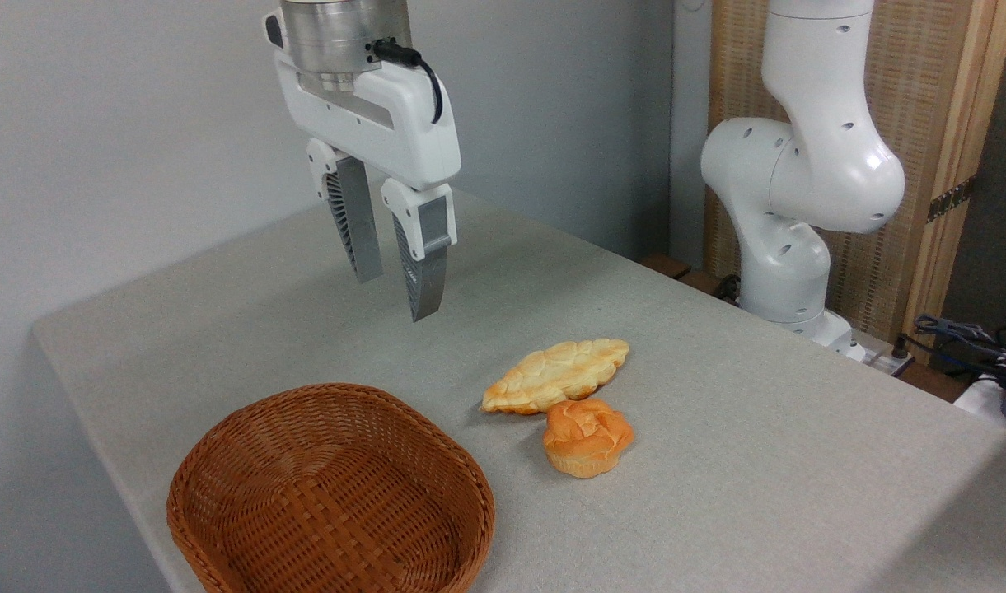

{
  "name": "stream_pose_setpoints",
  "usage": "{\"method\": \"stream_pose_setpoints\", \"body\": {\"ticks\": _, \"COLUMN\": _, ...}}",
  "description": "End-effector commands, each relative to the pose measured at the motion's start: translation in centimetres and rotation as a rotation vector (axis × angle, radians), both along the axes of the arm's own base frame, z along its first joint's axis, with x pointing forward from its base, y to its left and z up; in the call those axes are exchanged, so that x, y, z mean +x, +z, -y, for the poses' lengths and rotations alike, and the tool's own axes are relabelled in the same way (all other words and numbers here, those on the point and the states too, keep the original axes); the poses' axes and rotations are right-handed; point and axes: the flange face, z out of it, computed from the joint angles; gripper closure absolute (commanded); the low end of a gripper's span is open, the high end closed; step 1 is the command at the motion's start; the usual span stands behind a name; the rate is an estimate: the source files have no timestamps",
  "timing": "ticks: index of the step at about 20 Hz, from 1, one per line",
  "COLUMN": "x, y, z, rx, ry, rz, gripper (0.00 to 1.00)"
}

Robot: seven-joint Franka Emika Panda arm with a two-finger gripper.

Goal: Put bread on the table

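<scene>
The bread [587, 436], a small golden-orange bun with a swirled top, rests on the light grey table [758, 461], right of the basket. It touches the near long side of a longer leaf-shaped loaf [557, 375]. My gripper [397, 295] hangs well above the table, up and to the left of the bun. Its grey ribbed fingers [424, 272] stand wide apart, open, with nothing between them.
A brown wicker basket [331, 494] with nothing in it sits at the table's front left, near the edge. The arm's white base [787, 222] stands behind the table's right side. Cables and small devices [976, 346] lie at far right.
</scene>
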Motion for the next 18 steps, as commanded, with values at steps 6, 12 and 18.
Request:
{"method": "stream_pose_setpoints", "body": {"ticks": 6, "x": 0.3, "y": 0.6, "z": -0.7, "rx": -0.026, "ry": 0.021, "rz": -0.013, "gripper": 0.0}}
{"method": "stream_pose_setpoints", "body": {"ticks": 12, "x": 0.4, "y": 0.6, "z": -1.6, "rx": -0.029, "ry": 0.029, "rz": -0.013, "gripper": 0.0}}
{"method": "stream_pose_setpoints", "body": {"ticks": 18, "x": 0.3, "y": 0.6, "z": -2.1, "rx": -0.026, "ry": 0.039, "rz": -0.016, "gripper": 0.0}}
